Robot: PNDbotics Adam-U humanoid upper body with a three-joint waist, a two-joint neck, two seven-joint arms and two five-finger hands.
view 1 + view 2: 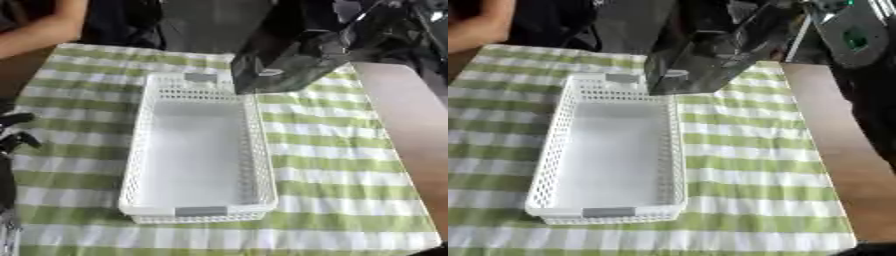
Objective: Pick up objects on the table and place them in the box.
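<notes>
Left eye view: dark glossy bag under right hand, above box rim.

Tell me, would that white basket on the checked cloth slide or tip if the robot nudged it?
The white basket looks empty and its walls are perforated, so it is probably light and would slide readily on the checked cloth. Its long, low, flat-bottomed shape makes tipping unlikely. The thin lattice sides might flex a little.

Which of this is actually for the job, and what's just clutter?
For the job:
- white basket, empty
- dark glossy object, up over the basket's far right corner
- right hand, at that object

Just there:
- checked cloth
- bare table
- left hand, at the left edge
- a person's arm, far left
</notes>
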